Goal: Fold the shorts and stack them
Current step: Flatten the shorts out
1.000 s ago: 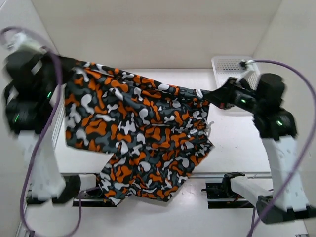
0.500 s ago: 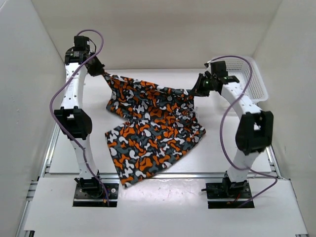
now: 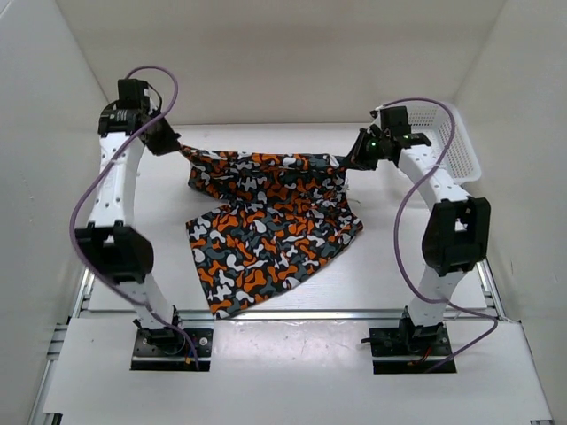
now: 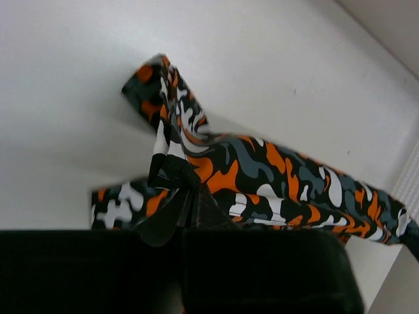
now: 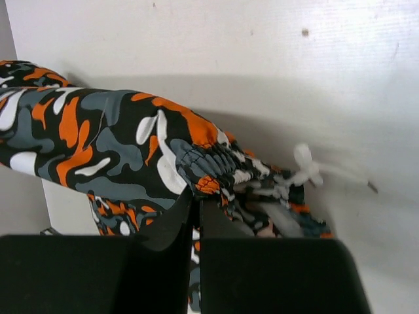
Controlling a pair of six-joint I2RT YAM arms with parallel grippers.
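Overhead, the shorts [image 3: 266, 221] take up the middle of the frame on the white table [image 3: 399, 266]. Their top edge is lifted and pulled into a nearly straight band that runs from upper left to upper right between the two grippers. Below that band the cloth slopes down and lies spread on the table. One leg reaches toward the lower left, and its hem is close to the table's near edge.

The left gripper [image 3: 174, 147], in the upper left, is closed on the left end of the band. Its wrist view shows the black fingers [image 4: 167, 222] pinched tight on a bunched corner of the fabric. From there the cloth stretches away toward the right of that frame, casting a shadow on the table beneath.

The right gripper [image 3: 352, 161], in the upper right, is closed on the other end. Its wrist view shows the jaws pressed together on the gathered elastic waistband. A white drawstring [image 5: 302, 162] hangs loose just to the right of the pinch.

A white mesh basket [image 3: 452, 142] sits at the far upper right of the overhead frame, behind the right arm and apart from the shorts.
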